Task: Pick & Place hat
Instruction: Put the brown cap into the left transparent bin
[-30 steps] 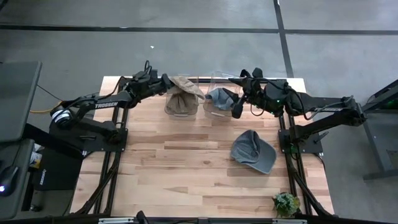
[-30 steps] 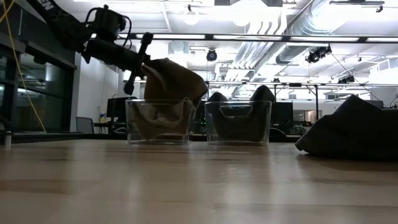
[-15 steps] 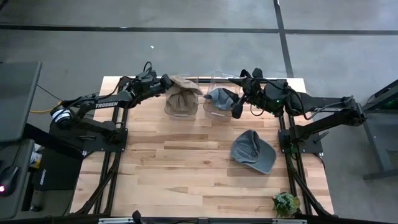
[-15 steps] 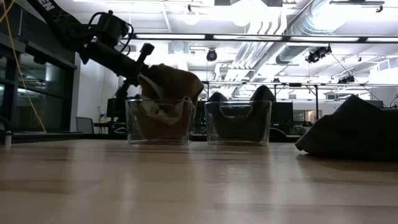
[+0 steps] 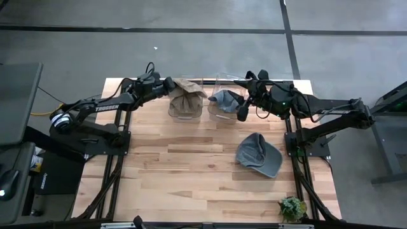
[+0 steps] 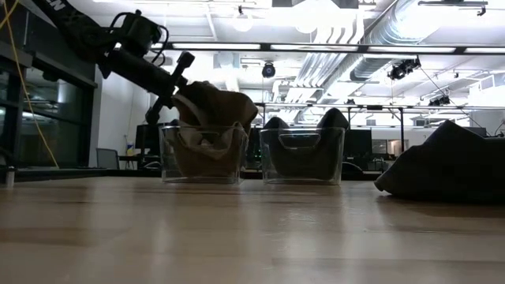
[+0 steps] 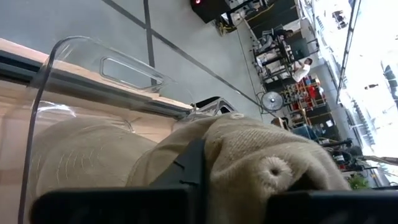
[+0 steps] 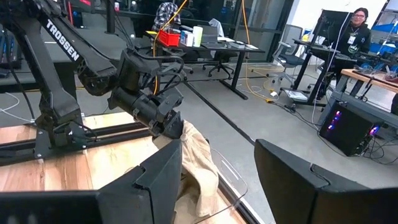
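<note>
Left fingers point(image 5: 170, 84) pinch tan hat point(image 5: 185, 97) over bin point(image 6: 202, 154)

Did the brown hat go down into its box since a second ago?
Yes. In the low view the tan hat sits lower against the left clear bin, held by the left gripper.

the high view looks straight down on the whole table point(image 5: 191, 165) from well above. the low view sits at tabletop height, looking level across it into the room. each wrist view looks forward, close in. high, low and both wrist views share the tan hat point(image 5: 186, 95) in the left bin point(image 6: 201, 154).
</note>
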Action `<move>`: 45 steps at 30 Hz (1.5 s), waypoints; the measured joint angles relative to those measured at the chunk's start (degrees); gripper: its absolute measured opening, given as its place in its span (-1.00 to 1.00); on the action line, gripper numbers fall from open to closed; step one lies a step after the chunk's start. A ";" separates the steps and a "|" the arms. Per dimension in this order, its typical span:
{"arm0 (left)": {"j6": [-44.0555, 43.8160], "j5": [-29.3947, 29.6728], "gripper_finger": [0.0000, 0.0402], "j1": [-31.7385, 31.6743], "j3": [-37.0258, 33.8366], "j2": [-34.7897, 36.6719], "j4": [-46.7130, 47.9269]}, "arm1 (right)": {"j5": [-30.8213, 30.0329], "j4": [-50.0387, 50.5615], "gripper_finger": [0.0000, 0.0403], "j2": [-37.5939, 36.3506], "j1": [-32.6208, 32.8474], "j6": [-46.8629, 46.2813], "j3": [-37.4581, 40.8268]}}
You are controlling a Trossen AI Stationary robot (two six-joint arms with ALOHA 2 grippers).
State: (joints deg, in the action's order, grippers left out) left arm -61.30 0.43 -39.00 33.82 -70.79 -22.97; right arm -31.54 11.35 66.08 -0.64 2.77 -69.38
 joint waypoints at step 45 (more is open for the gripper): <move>-6.59 -1.62 -0.33 0.02 -0.02 21.81 27.62 | -0.47 0.29 -0.02 0.00 -0.12 -0.86 0.00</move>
State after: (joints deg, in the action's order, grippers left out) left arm -67.89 -1.20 -38.98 33.80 -48.97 4.64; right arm -32.01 11.64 66.08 -0.75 1.91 -69.38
